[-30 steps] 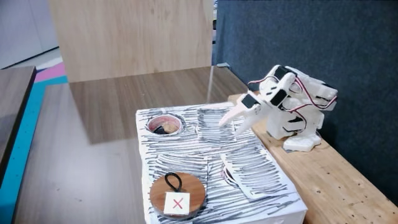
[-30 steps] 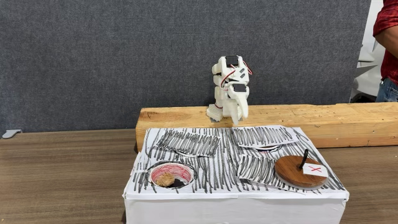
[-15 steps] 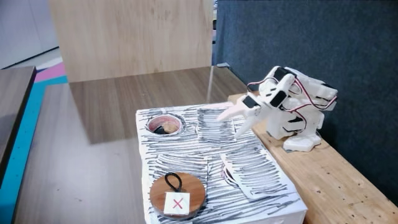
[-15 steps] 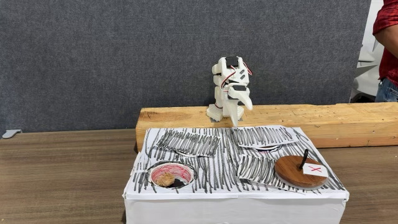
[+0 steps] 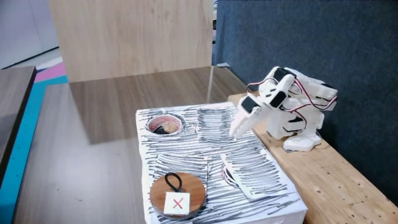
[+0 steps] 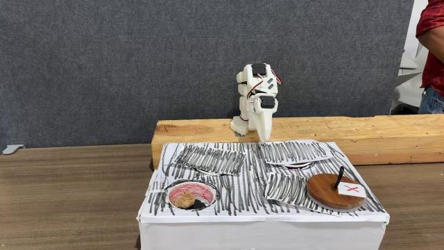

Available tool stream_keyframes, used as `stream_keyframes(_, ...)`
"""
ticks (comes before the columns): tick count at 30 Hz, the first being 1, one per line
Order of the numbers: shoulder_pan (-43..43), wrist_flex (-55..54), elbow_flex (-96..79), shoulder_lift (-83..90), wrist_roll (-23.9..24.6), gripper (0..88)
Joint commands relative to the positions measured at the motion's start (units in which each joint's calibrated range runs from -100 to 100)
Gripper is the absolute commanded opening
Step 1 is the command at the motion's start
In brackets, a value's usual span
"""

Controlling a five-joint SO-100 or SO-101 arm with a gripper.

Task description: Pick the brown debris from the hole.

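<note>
A tan lump of brown debris (image 5: 160, 129) (image 6: 184, 200) lies in the hole (image 5: 163, 117) (image 6: 182, 186), a round opening with a pinkish-red rim in the striped white box top. In both fixed views my white gripper (image 5: 234, 134) (image 6: 261, 140) hangs low over the far middle of the box, well away from the hole, tilted down with its fingers together and nothing between them.
A round wooden disc (image 5: 177, 191) (image 6: 336, 192) with a black loop and red X label lies on the box. Torn striped paper flaps (image 6: 288, 189) curl up near it. My base stands on a wooden beam (image 6: 333, 130). A person (image 6: 430, 42) stands at the right edge.
The gripper's fingers, spread apart earlier, have come together, and the gripper has tipped further down toward the box top.
</note>
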State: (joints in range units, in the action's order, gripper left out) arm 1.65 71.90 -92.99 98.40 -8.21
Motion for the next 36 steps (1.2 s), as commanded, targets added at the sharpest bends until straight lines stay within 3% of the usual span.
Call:
stream_keyframes(1,0.18,-0.84,0.23,0.34,-0.51,21.8)
stream_keyframes(9,-0.04,-0.84,0.23,0.34,-0.1,48.2)
stream_keyframes(15,-0.33,-0.84,0.23,0.34,-0.05,49.4)
stream_keyframes(20,-0.11,-0.84,0.23,0.34,-0.3,38.2)
stream_keyframes(28,0.11,-0.84,0.23,0.34,-0.46,1.5)
stream_keyframes(36,0.11,-0.84,0.23,0.34,-0.46,3.8)
